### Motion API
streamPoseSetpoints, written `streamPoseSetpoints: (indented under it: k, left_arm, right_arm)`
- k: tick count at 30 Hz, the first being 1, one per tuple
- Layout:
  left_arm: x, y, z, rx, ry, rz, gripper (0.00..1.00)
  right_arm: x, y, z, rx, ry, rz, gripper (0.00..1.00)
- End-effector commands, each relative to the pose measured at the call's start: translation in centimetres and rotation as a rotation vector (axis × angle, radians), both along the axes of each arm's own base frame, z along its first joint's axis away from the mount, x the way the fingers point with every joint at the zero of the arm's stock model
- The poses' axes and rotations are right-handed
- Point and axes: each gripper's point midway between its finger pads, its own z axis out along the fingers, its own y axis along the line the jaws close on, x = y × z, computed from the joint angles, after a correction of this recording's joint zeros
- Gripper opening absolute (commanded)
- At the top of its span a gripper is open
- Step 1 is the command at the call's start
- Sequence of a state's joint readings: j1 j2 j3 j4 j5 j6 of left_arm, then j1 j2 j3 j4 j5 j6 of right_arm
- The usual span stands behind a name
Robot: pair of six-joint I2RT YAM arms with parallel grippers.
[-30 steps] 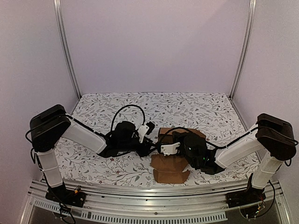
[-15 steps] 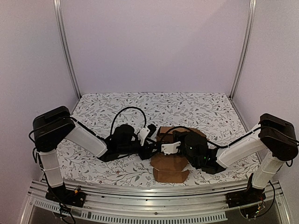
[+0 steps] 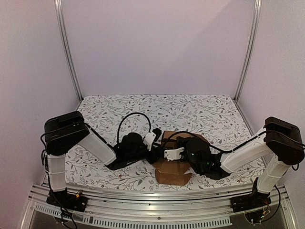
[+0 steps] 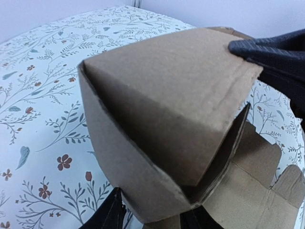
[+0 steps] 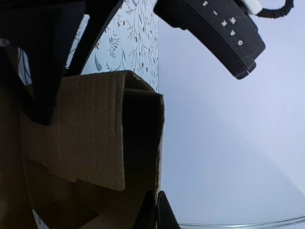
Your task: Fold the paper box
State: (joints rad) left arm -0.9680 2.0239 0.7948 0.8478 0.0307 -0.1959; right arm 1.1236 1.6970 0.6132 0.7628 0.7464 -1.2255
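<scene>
Right pincer (image 5: 155, 210) is clamped on a wall of the paper box (image 4: 162, 109); whether the left pincer (image 4: 152, 218) grips it cannot be told. Pressure should be applied squarely.

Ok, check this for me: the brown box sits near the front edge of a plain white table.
Not quite. The table is not plain white: it is covered in a floral print, as the top view shows. The brown box does sit near its front edge.
</scene>
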Motion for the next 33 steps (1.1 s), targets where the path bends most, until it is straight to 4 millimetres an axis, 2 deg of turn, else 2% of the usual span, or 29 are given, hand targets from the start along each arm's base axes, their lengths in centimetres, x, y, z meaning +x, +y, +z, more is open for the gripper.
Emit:
streamPoseSetpoints:
  k: [1, 7, 12, 14, 15, 18, 23, 33]
  left_arm:
    - [0.0, -0.2, 0.9, -0.085, -0.067, 0.067, 0.39]
    - [-0.8, -0.8, 0.9, -0.144, -0.12, 0.063, 0.35]
    - [-0.1, -0.4, 1.1, -0.158, -0.171, 0.147, 0.29]
    - [0.0, -0.2, 1.3, -0.166, -0.196, 0.176, 0.3]
    - [0.0, -0.2, 1.4, -0.17, -0.208, 0.188, 0.35]
    - [-0.2, -1.1, 1.7, -0.164, -0.236, 0.176, 0.38]
    - [0.1, -1.7, 1.3, -0.152, -0.244, 0.185, 0.33]
    - [0.4, 0.0, 1.6, -0.252, -0.262, 0.255, 0.22]
  right_arm:
    - [-1.1, -0.2, -0.7, 0.005, 0.035, -0.008, 0.0]
    - [-0.9, -0.5, -0.1, 0.018, 0.053, -0.044, 0.0]
    - [-1.0, -0.7, 0.1, 0.017, 0.064, -0.057, 0.0]
    - [-0.8, -0.6, 0.4, 0.014, 0.071, -0.068, 0.0]
    - [-0.8, -0.5, 0.5, 0.018, 0.079, -0.074, 0.0]
    - [-0.5, -0.2, 0.7, 0.02, 0.117, -0.102, 0.0]
    - [-0.7, 0.2, 0.0, 0.018, 0.2, -0.121, 0.0]
    - [-1.4, -0.1, -1.0, 0.004, 0.294, -0.128, 0.0]
